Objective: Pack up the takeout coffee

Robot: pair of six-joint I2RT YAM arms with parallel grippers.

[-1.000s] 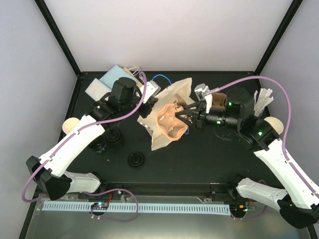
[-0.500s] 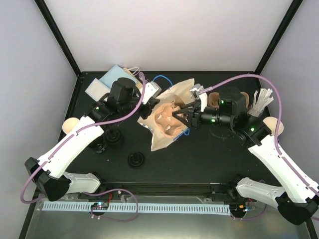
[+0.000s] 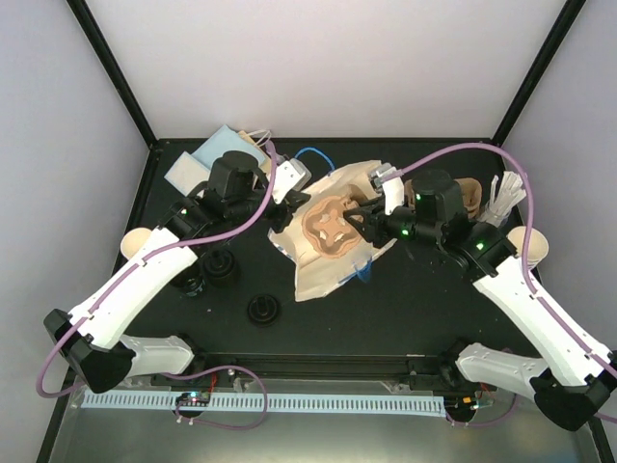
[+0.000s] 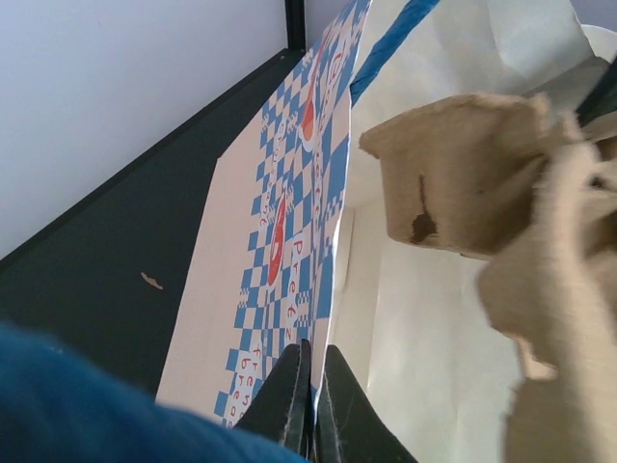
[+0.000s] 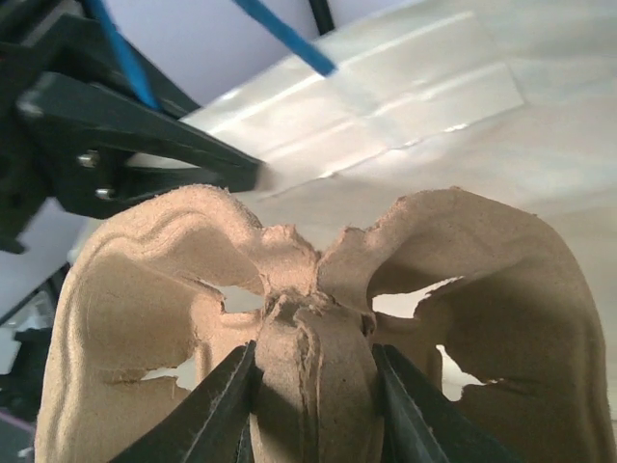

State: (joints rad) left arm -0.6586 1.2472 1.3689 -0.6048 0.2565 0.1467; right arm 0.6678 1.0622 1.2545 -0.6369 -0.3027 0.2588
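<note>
The black worktop (image 3: 405, 318) carries a paper bag (image 3: 321, 280). Left of the bag sit black lids (image 3: 222, 269) and a cup (image 3: 135, 243); right of it, a second cup (image 3: 528, 243) and white sticks (image 3: 509, 191).

Left arm (image 3: 135, 280), right arm (image 3: 540, 309): glossy white moulded shell links. Matt black cylindrical joint housings (image 3: 234, 178). Small green indicator lights (image 3: 416, 199) at the joints. Black base blocks (image 3: 96, 357) at the table's near edge. One mauve cable (image 3: 501, 154) per arm, looping free from wrist to base. White wrist camera block (image 3: 292, 176) behind each gripper. Left gripper (image 4: 310, 391), right gripper (image 5: 308, 405): two slim black tapering fingers apiece. Silver screw heads (image 5: 87, 159) on the left one's black frame.
</note>
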